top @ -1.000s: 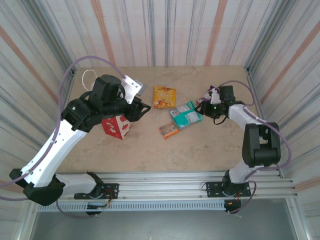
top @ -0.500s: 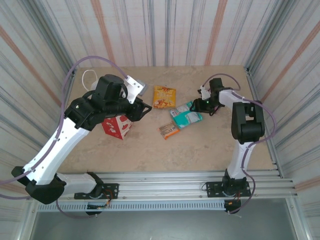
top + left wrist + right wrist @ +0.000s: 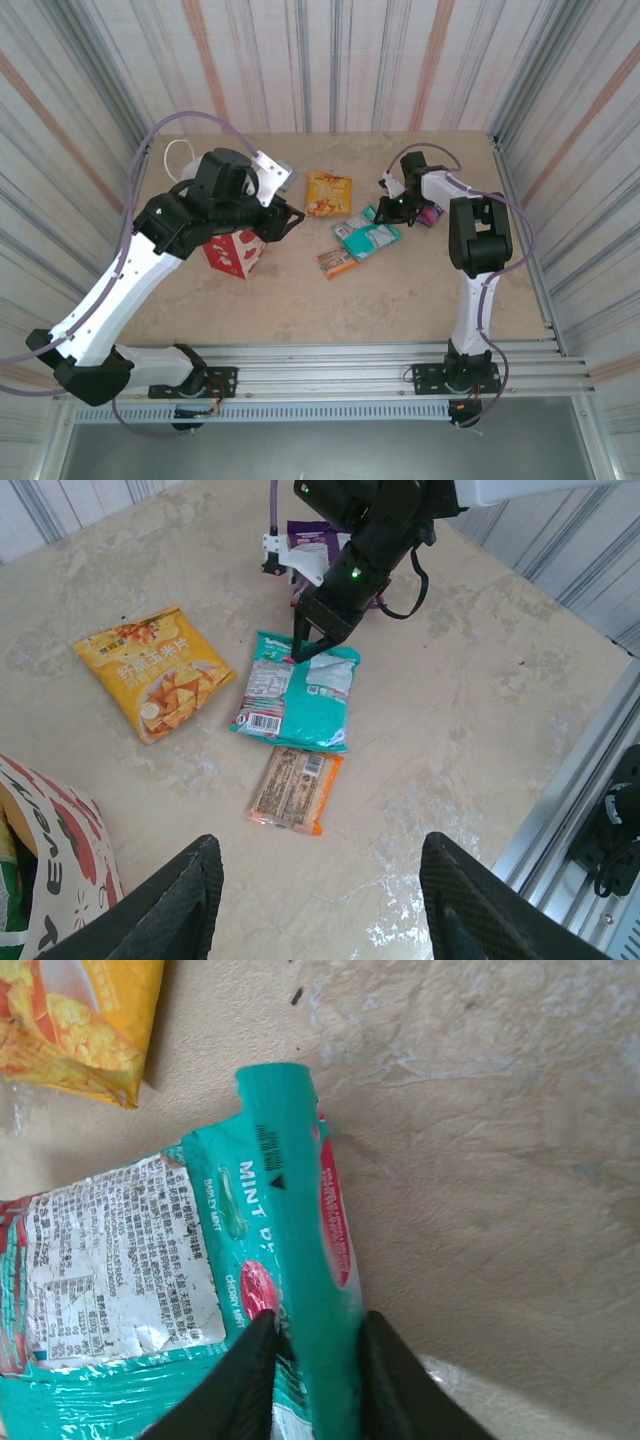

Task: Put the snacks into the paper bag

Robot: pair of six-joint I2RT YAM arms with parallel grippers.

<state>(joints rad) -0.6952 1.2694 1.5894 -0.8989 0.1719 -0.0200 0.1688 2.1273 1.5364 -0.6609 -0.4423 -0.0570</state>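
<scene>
A teal mint packet (image 3: pixel 365 238) (image 3: pixel 300 695) (image 3: pixel 150 1260) lies flat near the middle of the beige table (image 3: pixel 300 310), label side up with small print showing. The right gripper (image 3: pixel 393 207) (image 3: pixel 308 648) (image 3: pixel 315 1380) is down at the packet's far right corner. Its two dark fingers (image 3: pixel 250 1380) are pinched together on a raised fold of the teal foil.

Just beyond the teal packet, toward the far edge, sits an orange-yellow chips packet (image 3: pixel 328 193) (image 3: pixel 155 670) (image 3: pixel 70 1020), close to it but not touching. Just on the near side of the teal packet lies a small orange-brown bar (image 3: pixel 338 263) (image 3: pixel 293 790), almost against its edge. A purple packet (image 3: pixel 432 213) (image 3: pixel 310 532) lies behind the right gripper, toward the right edge, partly hidden by the arm.

The paper bag (image 3: pixel 238 255) (image 3: pixel 50 840), white with red cartoon print, stands left of the centre of the table, well apart from the loose snacks. The left gripper (image 3: pixel 288 216) (image 3: pixel 320 910) hangs above the table between the bag and the packets, its fingers spread wide with nothing between them.
</scene>
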